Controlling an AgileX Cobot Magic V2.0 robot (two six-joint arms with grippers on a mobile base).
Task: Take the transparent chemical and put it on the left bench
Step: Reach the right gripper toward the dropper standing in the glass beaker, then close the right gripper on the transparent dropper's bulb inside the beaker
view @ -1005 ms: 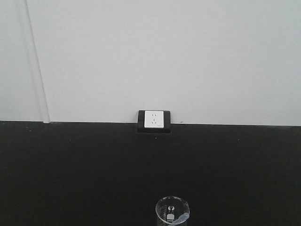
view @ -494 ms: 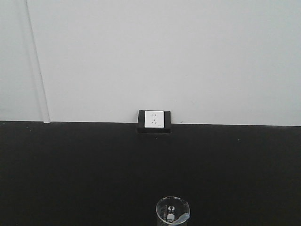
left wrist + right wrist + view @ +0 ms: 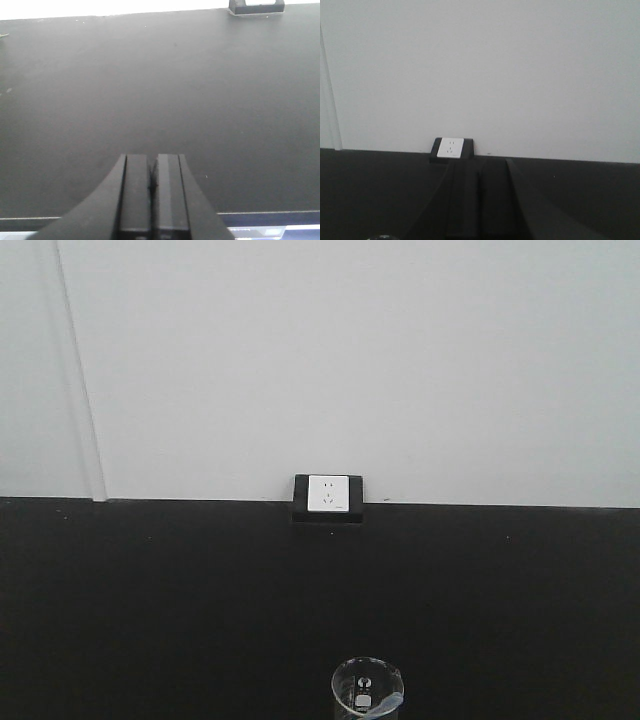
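The transparent chemical [image 3: 367, 692] is a small clear glass beaker with a white-grey mark on its side. It stands on the black counter at the bottom middle of the front view, cut off by the frame edge. A sliver of its rim [image 3: 380, 237] shows at the bottom left of the right wrist view. My left gripper [image 3: 152, 159] is shut and empty over the near part of the black counter [image 3: 160, 90]. My right gripper [image 3: 479, 165] is shut and empty, up and to the right of the beaker's rim. The left bench with its white bins is out of view.
A white wall socket in a black frame [image 3: 328, 494] sits where the black counter [image 3: 150, 600] meets the white wall; it also shows in the right wrist view [image 3: 450, 148] and the left wrist view [image 3: 256, 6]. The counter's front edge [image 3: 260, 215] runs below my left gripper.
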